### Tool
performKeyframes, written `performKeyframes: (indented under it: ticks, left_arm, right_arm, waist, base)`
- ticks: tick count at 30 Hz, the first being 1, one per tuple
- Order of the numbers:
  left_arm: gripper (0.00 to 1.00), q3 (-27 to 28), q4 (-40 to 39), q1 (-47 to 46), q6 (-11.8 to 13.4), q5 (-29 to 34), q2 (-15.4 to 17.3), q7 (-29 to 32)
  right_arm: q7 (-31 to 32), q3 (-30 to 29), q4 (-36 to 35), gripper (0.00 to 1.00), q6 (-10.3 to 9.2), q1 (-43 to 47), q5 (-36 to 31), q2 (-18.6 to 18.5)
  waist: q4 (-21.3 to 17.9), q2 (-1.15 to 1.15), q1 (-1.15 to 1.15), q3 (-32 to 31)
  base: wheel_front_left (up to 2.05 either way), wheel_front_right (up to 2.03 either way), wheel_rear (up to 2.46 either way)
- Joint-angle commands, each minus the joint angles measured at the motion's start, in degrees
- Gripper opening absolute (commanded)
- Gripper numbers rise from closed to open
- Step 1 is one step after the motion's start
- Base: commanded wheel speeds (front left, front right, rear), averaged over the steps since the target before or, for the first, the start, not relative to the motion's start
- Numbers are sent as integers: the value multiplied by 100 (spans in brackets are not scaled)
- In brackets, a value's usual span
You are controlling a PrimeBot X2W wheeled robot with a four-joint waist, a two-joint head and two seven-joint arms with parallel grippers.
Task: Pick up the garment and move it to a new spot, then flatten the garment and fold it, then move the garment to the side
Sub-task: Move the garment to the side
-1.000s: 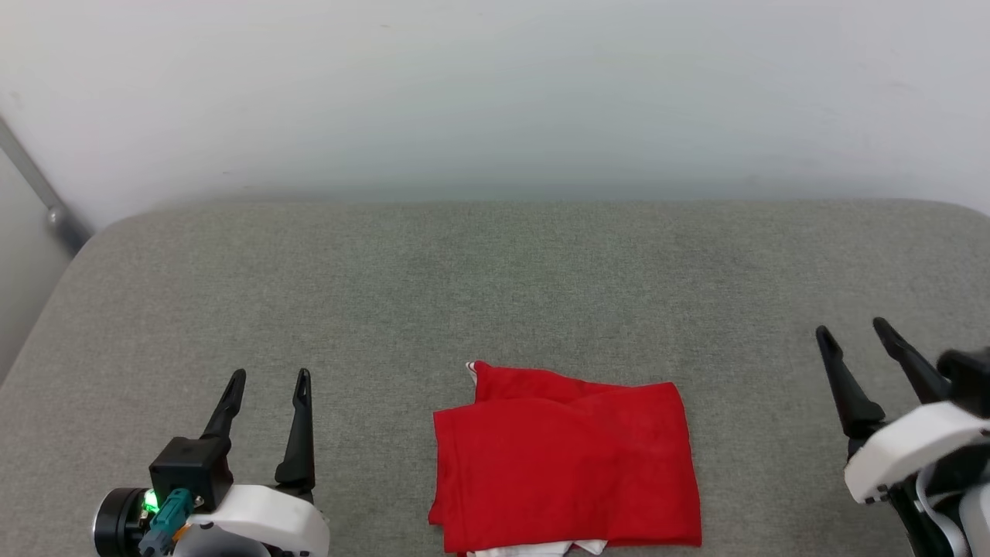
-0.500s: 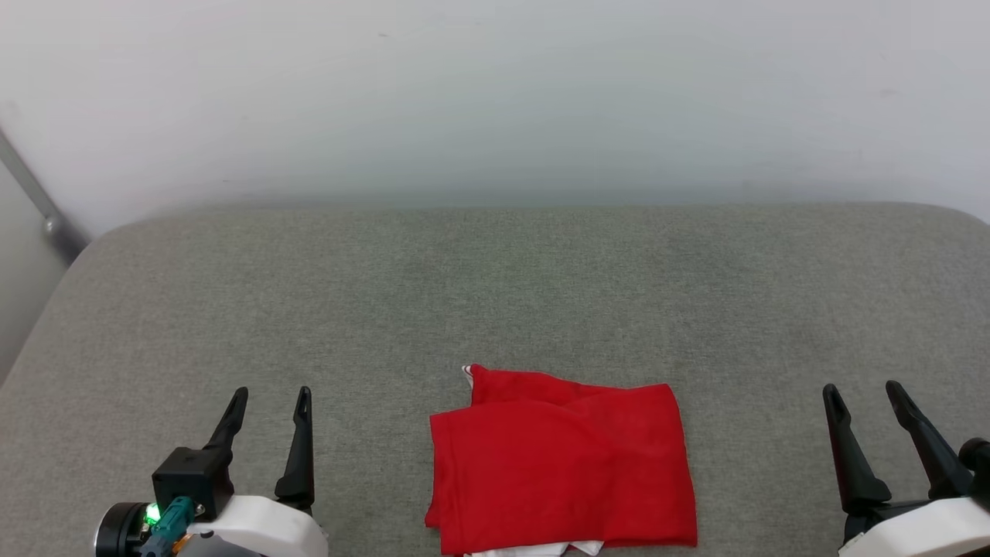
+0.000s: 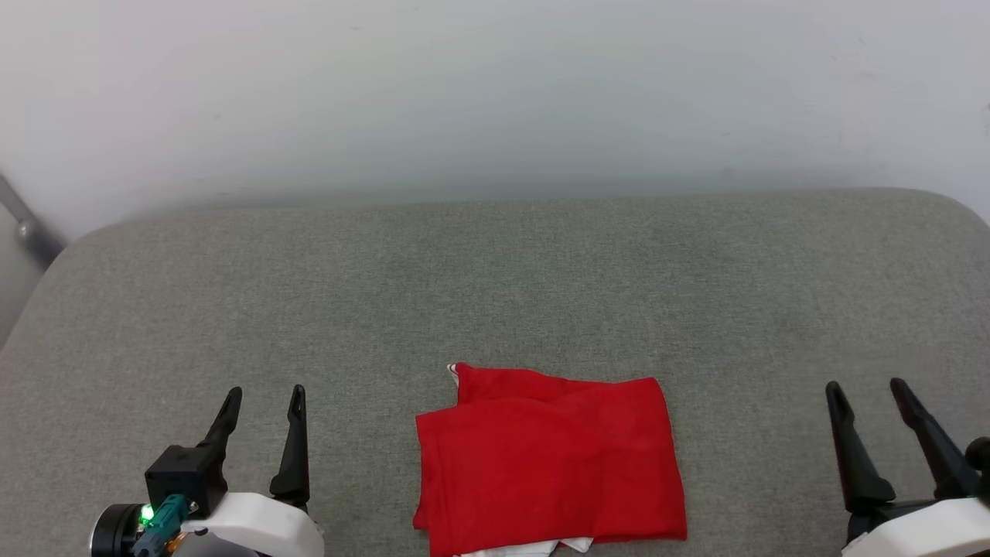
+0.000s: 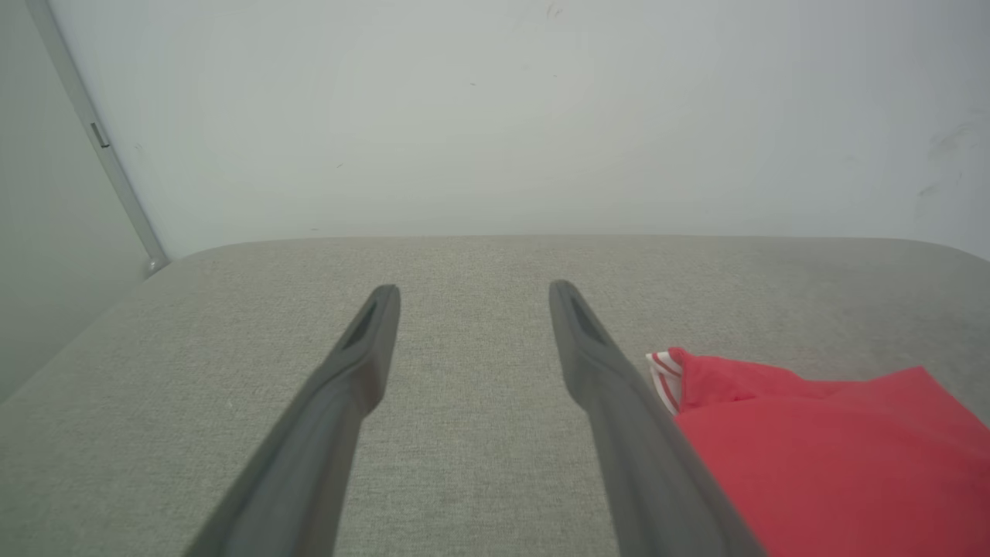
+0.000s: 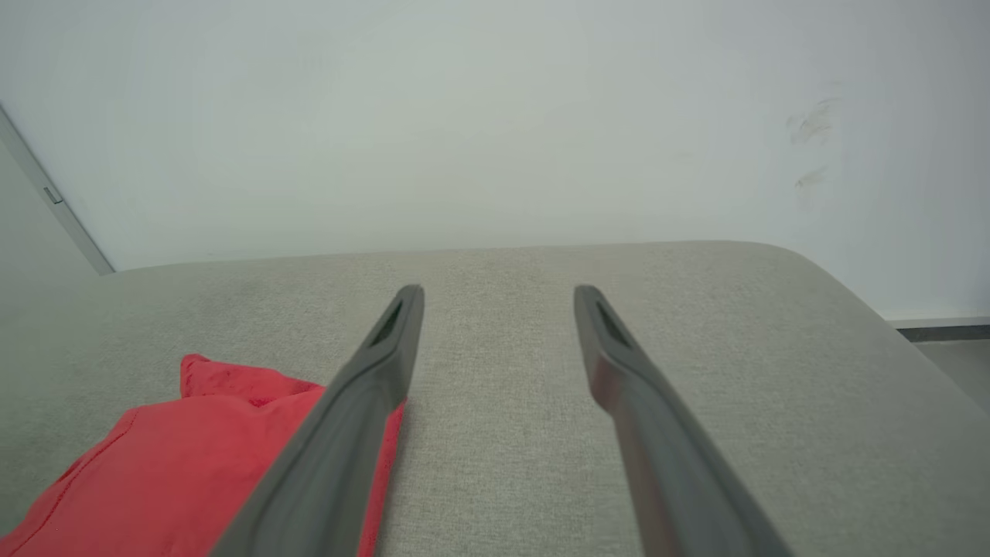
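Note:
The garment [image 3: 549, 464] lies folded into a red rectangle near the front middle of the grey cushioned surface [image 3: 495, 294], plain red side up, with a bit of white cloth poking out at its near edge and striped trim at its far left corner. My left gripper [image 3: 263, 396] stands open at the lower left, well clear of the cloth. My right gripper [image 3: 865, 388] stands open at the lower right, also apart from it. The left wrist view has the garment [image 4: 835, 449] to the right of the empty fingers; the right wrist view has the garment [image 5: 193, 456] to their left.
A pale wall [image 3: 495, 93] rises behind the surface. A grey metal bar [image 3: 23, 220] leans at the far left. The surface's rounded right edge [image 5: 858, 302] drops to the floor. Bare grey fabric spreads behind and on both sides of the garment.
My right gripper has dropped lower and nearer in the head view. The whole picture has shifted slightly left as the camera moved. The garment lies as before.

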Motion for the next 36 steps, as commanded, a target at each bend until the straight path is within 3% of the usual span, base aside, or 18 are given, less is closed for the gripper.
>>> performKeyframes:
  ticks: [1,8,13,18,21,28,36]
  left_arm:
    - [100,16,-7,-47,31,-15,11,7]
    - [100,66,-54,-40,73,-65,-35,-29]
    - [100,67,-76,-99,52,-64,-88,-66]
    - [100,24,-93,-260,-17,-3,-137,-95]
    - [100,-16,-76,-382,-58,46,-176,-108]
    - [100,-82,72,-628,-159,104,-323,-149]
    - [100,-129,233,-863,-297,146,-410,-165]
  right_arm:
    - [36,-65,-44,100,-2,-13,20,29]
    - [754,-852,335,100,-2,-291,666,-146]
    - [1841,-1532,1374,100,-2,-612,1334,-624]
    - [2952,-1639,2344,100,-1,-946,1819,-921]
    - [3611,-1583,2823,100,-2,-1222,2155,-726]
    - [5293,-1639,3692,100,-3,-1906,3303,203]
    - [5714,-1515,4914,100,-3,-2714,4819,375]
  waist:
    - [-16,0,0,11]
    - [-62,0,0,46]
    - [14,0,0,100]
    - [202,0,0,292]
    - [327,0,0,449]
    - [571,0,0,646]
    - [846,0,0,786]
  base:
    - [0,0,0]
    - [0,0,0]
    - [0,0,0]
    - [0,0,0]
    - [0,0,0]
    - [0,0,0]
    - [0,0,0]
